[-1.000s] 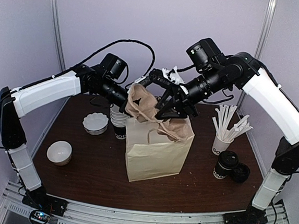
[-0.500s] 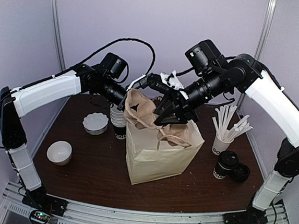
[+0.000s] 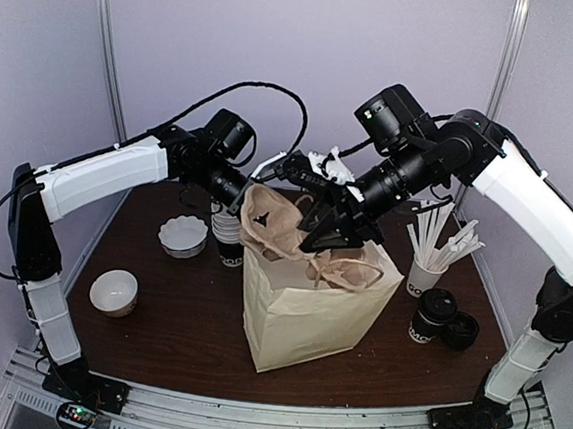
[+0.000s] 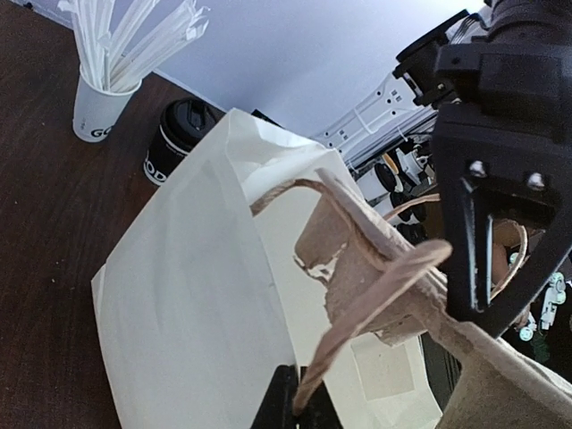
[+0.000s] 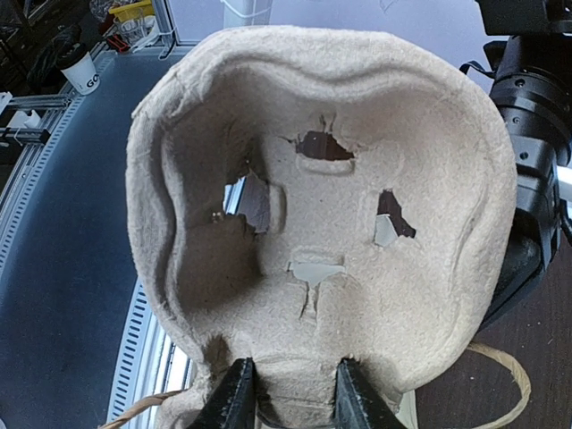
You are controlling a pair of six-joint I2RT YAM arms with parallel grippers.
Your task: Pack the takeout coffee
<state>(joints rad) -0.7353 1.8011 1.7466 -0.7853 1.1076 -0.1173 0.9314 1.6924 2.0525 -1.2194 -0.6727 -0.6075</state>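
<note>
takeout coffee (image 3: 431, 318): one; left gripper (image 4: 299, 407) pinches one bag (image 4: 197, 295), right gripper (image 5: 290, 393) one carrier (image 5: 357, 179).

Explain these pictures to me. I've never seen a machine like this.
Two robot arms are bolted to a table's near edge, each ending in a two-finger gripper. The wide picture looks down from above and behind them; the other two come from cameras on the wrists. On the table are a paper bag, a lidded black coffee cup, a white cup of sticks, a stack of cups and two small white bowls. The right gripper pinches a pulp tray at the bag's mouth. The left gripper is shut at the bag's top; what it pinches is unclear.
</note>
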